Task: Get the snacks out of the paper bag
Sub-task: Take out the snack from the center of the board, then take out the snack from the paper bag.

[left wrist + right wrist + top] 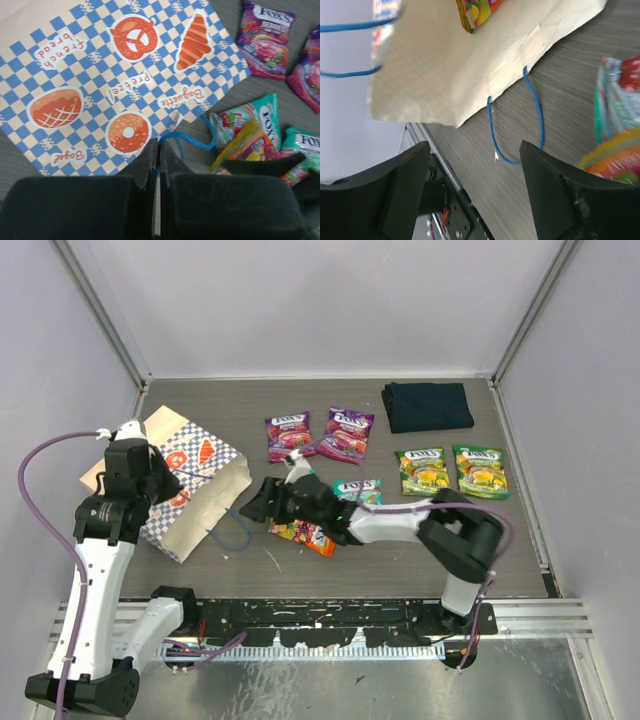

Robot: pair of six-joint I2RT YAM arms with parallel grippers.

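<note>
Lying on its side at the left of the bench (pixel 520 560), the paper bag (pixel 195 490) points its mouth toward the middle, with its checkered face and bread pictures turned up. The left gripper (pixel 168 480) sits at the mouth edge. Its fingers (pixel 145 165) are pressed tight together with a sliver of blue between them, pinching the bag there. Whether they catch cord or paper cannot be told. A blue cord handle (pixel 232 532) lies loose on the bench just in front of the mouth.

The right gripper (pixel 262 502) is low and just beside the mouth. Its fingers (pixel 405 185) are spread wide, with only bare bench and the cord loop between them.

A snack packet is still inside the bag; the others lie outside. The left purple packet (pixel 288 436) and the right purple packet (pixel 345 432) lie side by side toward the back. The left green packet (pixel 423 470) and the right green packet (pixel 481 470) lie side by side further right. A teal packet (pixel 357 489) lies just behind the right arm. The orange-red packet (pixel 305 536) lies beside the right gripper, near the bag's mouth. The left wrist view shows it overlapping a second teal packet (pixel 262 115).

A dark folded cloth (pixel 428 407) lies at the back right, apart from the packets.
</note>
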